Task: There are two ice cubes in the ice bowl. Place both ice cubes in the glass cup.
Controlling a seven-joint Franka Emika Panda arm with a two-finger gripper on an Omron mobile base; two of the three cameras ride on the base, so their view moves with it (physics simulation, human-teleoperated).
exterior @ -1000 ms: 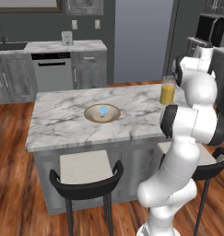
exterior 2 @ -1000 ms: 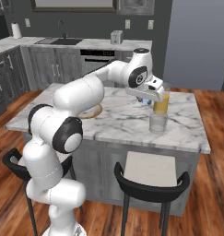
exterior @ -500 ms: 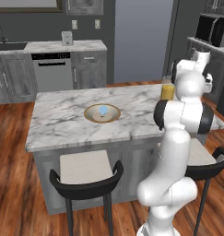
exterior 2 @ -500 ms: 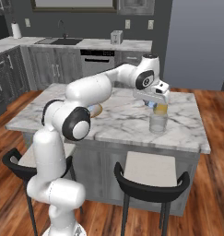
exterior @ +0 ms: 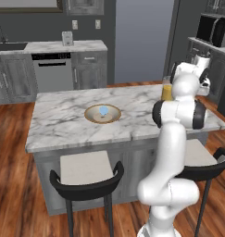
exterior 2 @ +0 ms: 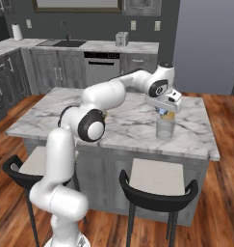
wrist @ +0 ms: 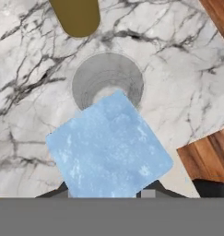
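Status: task approx. half in progress; no cube is seen delivered yet.

Cube 1 [wrist: 109,147] is held by the gripper [exterior 2: 165,112]. In the hand view the pale-blue block sits between the two dark tips, so the jaws are judged pinched on it, not spread. The cup [wrist: 107,84] lies directly behind the cube at 12 o'clock, its round mouth partly covered by the block. The cup's visible interior looks bare; whether anything lies under the covered part cannot be told.

In the right base view the gripper is positioned close to the cup [exterior 2: 165,129], near the island's right end. The tall glass w/ orange liquid [exterior: 166,91] stands just beside the cup; in the hand view its top shows as a brown oval at 11 o'clock. It is a clearance hazard during the drop.

Cube 2 [exterior: 103,110] is seen in the bowl [exterior: 91,115] at island centre, well apart from the cup. One pale-blue lump is made out there; finer detail is too small to tell.

Done (judged): cube 1 picked and carried near the cup.
Remaining (judged):
1. Cube 1 to be moved over and released into the cup.
2. Arm to be returned to the bowl.
3. Cube 2 to be picked, carried and dropped likewise.

Alignment is judged not yet adequate for release.
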